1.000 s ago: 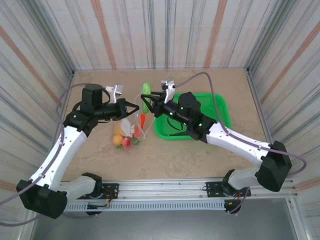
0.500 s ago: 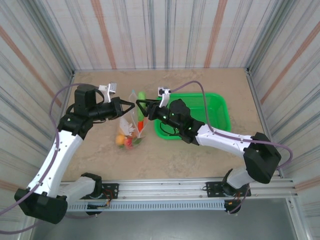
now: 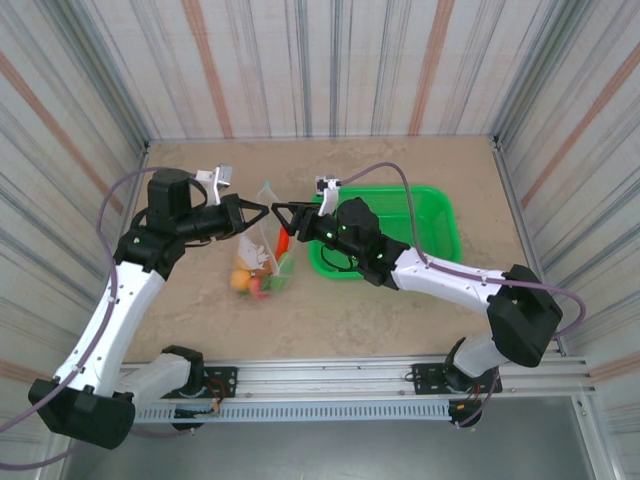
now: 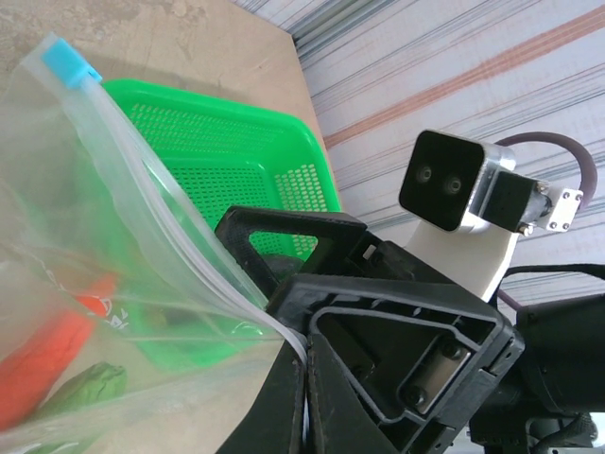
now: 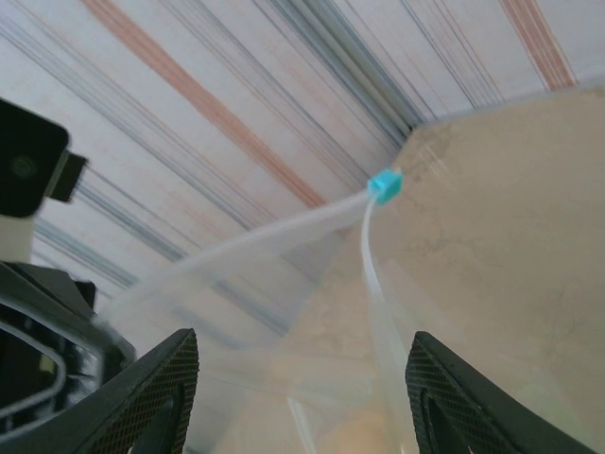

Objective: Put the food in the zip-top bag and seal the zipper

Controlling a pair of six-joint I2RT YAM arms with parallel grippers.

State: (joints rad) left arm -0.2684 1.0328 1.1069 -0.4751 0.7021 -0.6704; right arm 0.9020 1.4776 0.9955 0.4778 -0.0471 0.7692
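Green basket [image 3: 432, 222] flanks the zip-top bag [image 3: 266, 250] pinched by left gripper [image 4: 302, 364]; right gripper [image 3: 281, 218] released.

Striped corrugated walls [image 3: 330, 60] on three sides; beige mottled tabletop [image 3: 400, 310]; even light.

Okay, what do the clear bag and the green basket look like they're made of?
Clear zip-top bag: thin soft plastic film, glossy and see-through; it creases, and the food shows through it. Green mesh basket: probably rigid moulded plastic, slightly shiny, with a uniform perforated grid.
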